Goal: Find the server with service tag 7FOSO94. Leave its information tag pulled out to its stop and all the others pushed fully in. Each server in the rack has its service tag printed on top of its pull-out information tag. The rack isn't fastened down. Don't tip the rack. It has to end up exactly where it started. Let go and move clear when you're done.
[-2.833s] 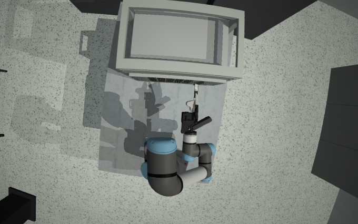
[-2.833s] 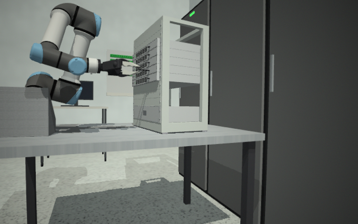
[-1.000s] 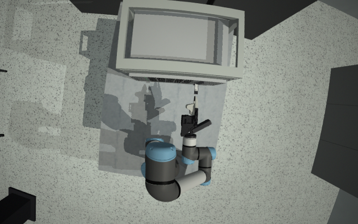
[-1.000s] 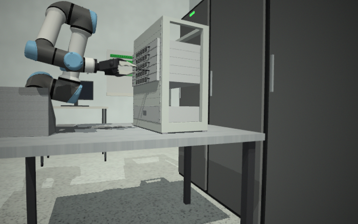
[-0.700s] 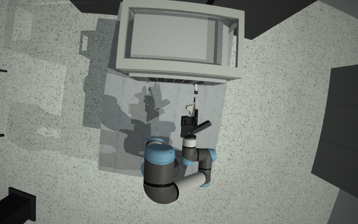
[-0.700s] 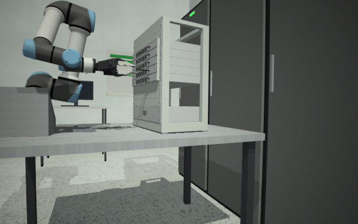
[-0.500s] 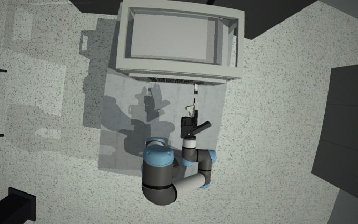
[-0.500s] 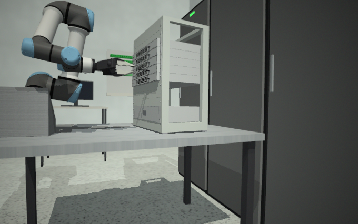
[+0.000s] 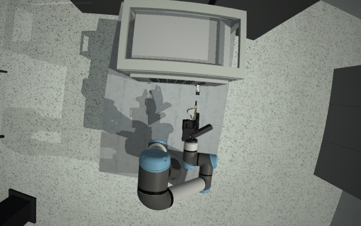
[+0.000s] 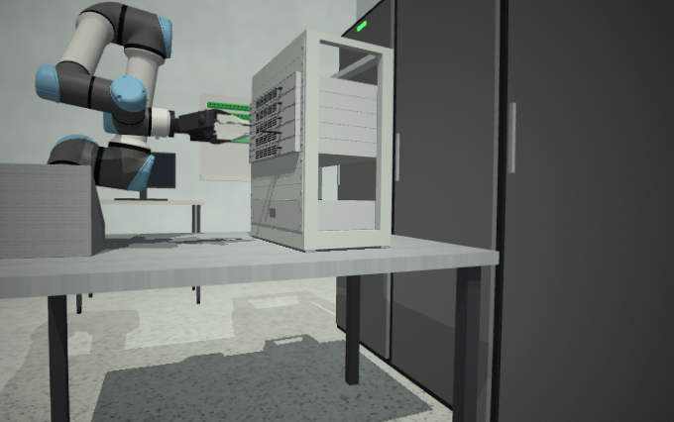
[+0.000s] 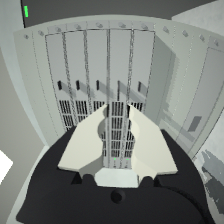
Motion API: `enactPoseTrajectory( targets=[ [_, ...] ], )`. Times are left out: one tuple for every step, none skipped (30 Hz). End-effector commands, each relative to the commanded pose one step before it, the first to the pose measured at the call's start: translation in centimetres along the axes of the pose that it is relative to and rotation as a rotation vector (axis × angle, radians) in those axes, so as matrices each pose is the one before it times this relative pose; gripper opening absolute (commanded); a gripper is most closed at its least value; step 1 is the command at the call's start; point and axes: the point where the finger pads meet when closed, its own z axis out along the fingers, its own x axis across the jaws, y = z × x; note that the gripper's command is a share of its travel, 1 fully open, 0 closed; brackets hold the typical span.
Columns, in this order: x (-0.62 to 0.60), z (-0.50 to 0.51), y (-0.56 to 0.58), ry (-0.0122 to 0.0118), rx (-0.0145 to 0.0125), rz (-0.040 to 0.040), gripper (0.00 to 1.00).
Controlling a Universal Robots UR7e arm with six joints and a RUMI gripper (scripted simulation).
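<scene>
The pale grey rack (image 9: 181,70) (image 10: 310,149) (image 11: 30,75) stands upright on the table (image 9: 215,114) (image 10: 248,267). Several servers (image 10: 266,124) (image 11: 75,55) are stacked in its upper half. One information tag (image 9: 197,89) sticks out of the rack's front towards the arm; in the wrist view it shows edge-on as a thin dark strip (image 11: 118,91). The print on it cannot be read. My gripper (image 9: 196,102) (image 10: 231,128) (image 11: 118,105) hovers level in front of the servers, in line with that tag, a short gap away from its end. Its fingers stand narrow with nothing between them.
The arm's base sits on a grey block (image 10: 45,208) at the table's near end. Tall dark cabinets (image 10: 572,198) stand behind and beside the rack. A desk with a monitor (image 10: 162,171) is in the background.
</scene>
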Motion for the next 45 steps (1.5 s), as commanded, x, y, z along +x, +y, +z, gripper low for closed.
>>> enactPoseTrajectory(
  targets=[
    [-0.042, -0.347, 0.001, 0.00191, -0.00670, 0.00049, 0.15],
    [0.000, -0.064, 0.013, -0.00010, -0.00016, 0.00001, 0.15],
    [0.000, -0.064, 0.008, -0.00006, -0.00010, 0.00000, 0.15],
    [0.000, -0.065, 0.003, -0.00002, -0.00004, 0.00000, 0.15],
    [0.000, -0.065, -0.002, 0.00001, 0.00002, 0.00000, 0.15],
    [0.000, -0.066, -0.006, 0.00005, 0.00008, 0.00000, 0.15],
    [0.000, -0.066, -0.012, 0.00009, 0.00014, -0.00001, 0.15],
    [-0.001, -0.067, -0.016, 0.00012, 0.00021, -0.00001, 0.15],
    [0.000, 0.000, 0.000, 0.00000, 0.00000, 0.00000, 0.15],
    [0.000, 0.000, 0.000, 0.00000, 0.00000, 0.00000, 0.15],
    [0.001, -0.061, 0.016, -0.00015, -0.00018, 0.00000, 0.15],
    [0.001, -0.062, 0.011, -0.00010, -0.00013, 0.00000, 0.15],
    [0.001, -0.062, 0.007, -0.00006, -0.00008, 0.00000, 0.15],
    [0.000, -0.062, 0.002, -0.00002, -0.00003, 0.00000, 0.15],
    [0.000, -0.062, -0.002, 0.00002, 0.00002, 0.00000, 0.15],
    [0.000, -0.062, -0.007, 0.00006, 0.00008, 0.00000, 0.15],
    [-0.001, -0.063, -0.011, 0.00010, 0.00013, 0.00000, 0.15],
    [-0.002, -0.063, -0.016, 0.00014, 0.00018, 0.00000, 0.15],
    [0.001, -0.061, 0.013, -0.00017, -0.00014, 0.00000, 0.15],
    [0.001, -0.061, 0.010, -0.00013, -0.00011, 0.00000, 0.15],
    [0.001, -0.061, 0.006, -0.00008, -0.00007, 0.00000, 0.15],
    [0.000, -0.061, 0.002, -0.00003, -0.00003, 0.00000, 0.15],
    [0.000, -0.061, -0.002, 0.00002, 0.00001, 0.00000, 0.15],
    [0.000, -0.061, -0.005, 0.00007, 0.00006, 0.00000, 0.15],
    [-0.001, -0.061, -0.009, 0.00012, 0.00010, 0.00000, 0.15],
    [0.000, 0.000, 0.000, 0.00000, 0.00000, 0.00000, 0.15],
    [0.000, 0.000, 0.000, 0.00000, 0.00000, 0.00000, 0.15],
    [-0.002, -0.060, -0.013, 0.00016, 0.00015, 0.00000, 0.15],
    [0.000, -0.062, 0.005, -0.00012, -0.00006, 0.00000, 0.15],
    [0.001, -0.062, 0.009, -0.00017, -0.00011, -0.00001, 0.15],
    [0.000, -0.062, 0.006, -0.00011, -0.00007, 0.00000, 0.15],
    [0.000, -0.062, 0.002, -0.00004, -0.00003, 0.00000, 0.15],
    [0.000, -0.061, -0.001, 0.00001, 0.00000, 0.00000, 0.15],
    [0.000, -0.061, -0.004, 0.00007, 0.00004, 0.00000, 0.15],
    [-0.001, -0.060, -0.007, 0.00013, 0.00008, 0.00000, 0.15],
    [-0.001, -0.060, -0.010, 0.00018, 0.00012, 0.00001, 0.15],
    [-0.001, -0.063, 0.000, -0.00005, -0.00001, 0.00000, 0.15],
    [-0.001, -0.065, 0.007, -0.00020, -0.00010, -0.00001, 0.15],
    [0.000, -0.064, 0.005, -0.00012, -0.00007, -0.00001, 0.15],
    [0.000, -0.064, 0.002, -0.00005, -0.00003, 0.00000, 0.15],
    [0.000, -0.063, 0.000, 0.00001, 0.00000, 0.00000, 0.15],
    [0.000, -0.062, -0.003, 0.00008, 0.00004, 0.00000, 0.15],
    [0.000, 0.000, 0.000, 0.00000, 0.00000, 0.00000, 0.15],
    [0.000, 0.000, 0.000, 0.00000, 0.00000, 0.00000, 0.15],
    [0.000, -0.061, -0.005, 0.00014, 0.00007, 0.00001, 0.15]
  ],
)
